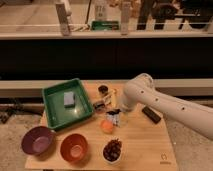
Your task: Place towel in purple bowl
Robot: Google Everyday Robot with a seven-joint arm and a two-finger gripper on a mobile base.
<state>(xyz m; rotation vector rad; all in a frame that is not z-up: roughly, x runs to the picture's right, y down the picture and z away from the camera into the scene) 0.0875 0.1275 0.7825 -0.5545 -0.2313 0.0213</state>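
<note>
The purple bowl (38, 140) stands empty at the table's front left corner. A small grey-blue folded piece, apparently the towel (68, 99), lies inside the green tray (54, 112) at the back left. My white arm comes in from the right, and its gripper (114, 118) hangs low over the middle of the table, just above and right of an orange fruit (106, 126). The gripper is well to the right of the tray and far from the purple bowl.
An orange bowl (74, 147) and a white bowl of dark fruit (113, 150) stand along the front edge. A dark cup (103, 90) and small items (102, 104) sit behind the gripper. A black bar (151, 114) lies on the right. A railing runs behind the table.
</note>
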